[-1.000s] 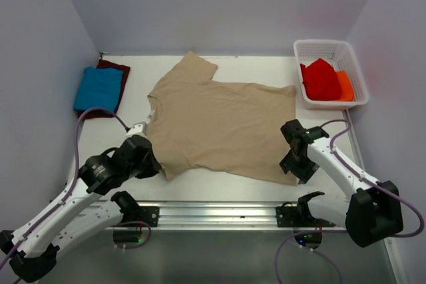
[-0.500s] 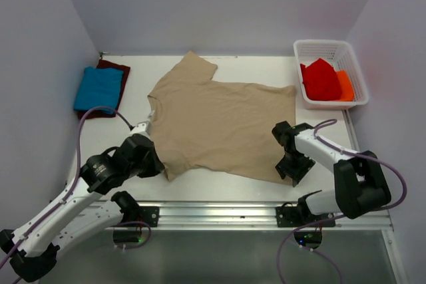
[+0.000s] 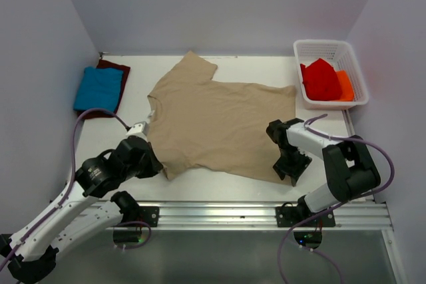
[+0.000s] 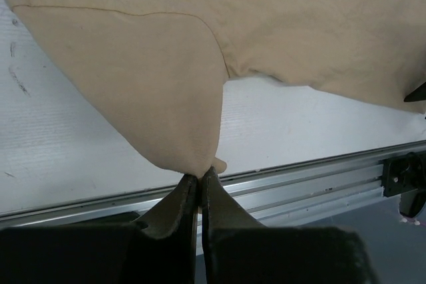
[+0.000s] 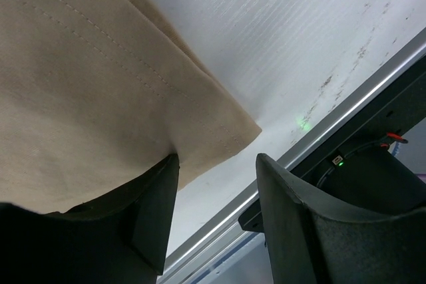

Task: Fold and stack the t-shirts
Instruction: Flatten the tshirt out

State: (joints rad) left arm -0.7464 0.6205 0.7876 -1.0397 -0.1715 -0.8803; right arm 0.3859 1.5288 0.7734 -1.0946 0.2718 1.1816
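The left end effector point(image 4: 200, 179), shut on the tan t-shirt point(image 3: 223, 124) at its sleeve tip only, could slip off; the right end effector point(image 5: 216, 164) stood open at its hem.

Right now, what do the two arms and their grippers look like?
The left arm and right arm both have white link shells with black joints, and a lilac cable loops alongside each. The left gripper and right gripper have black, wedge-shaped fingers.
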